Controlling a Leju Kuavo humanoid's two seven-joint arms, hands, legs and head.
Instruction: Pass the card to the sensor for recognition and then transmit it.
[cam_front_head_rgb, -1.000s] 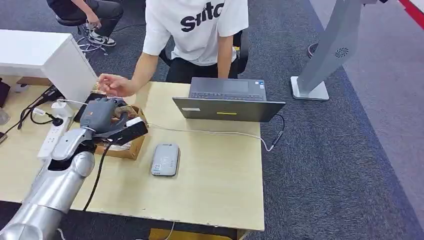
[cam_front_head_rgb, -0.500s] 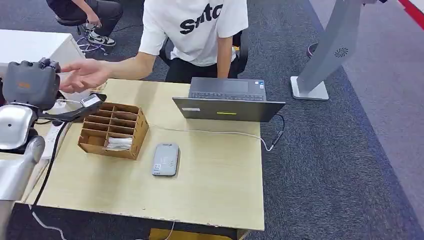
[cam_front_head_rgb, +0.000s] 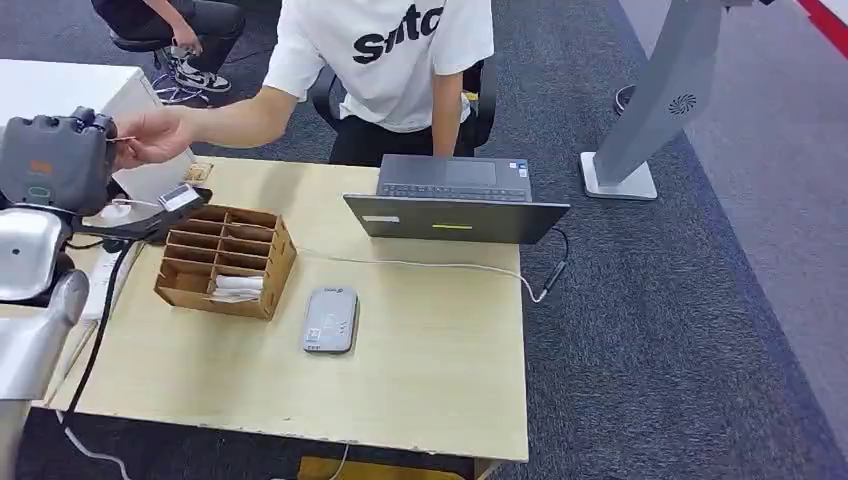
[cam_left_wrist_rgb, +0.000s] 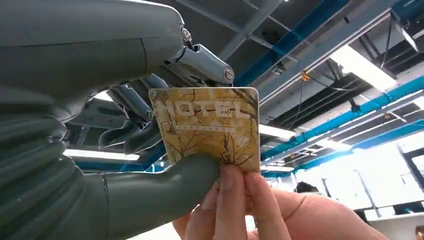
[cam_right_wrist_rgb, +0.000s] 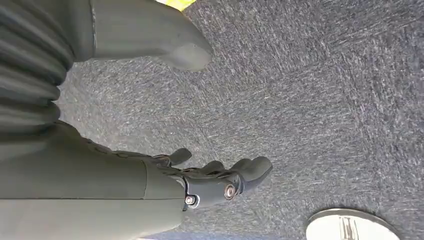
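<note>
My left hand (cam_left_wrist_rgb: 125, 120) pinches the hotel card (cam_left_wrist_rgb: 207, 127) between thumb and fingers, raised at 10 o'clock from the sensor (cam_front_head_rgb: 331, 319) so the person's hand (cam_left_wrist_rgb: 250, 210) can take its free edge. My right hand (cam_right_wrist_rgb: 200, 175) hangs spread, holding nothing.

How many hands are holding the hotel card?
2: the robot's left hand pinches the card, and a person's hand grips its edge. Fingers behind it may be hidden.
</note>
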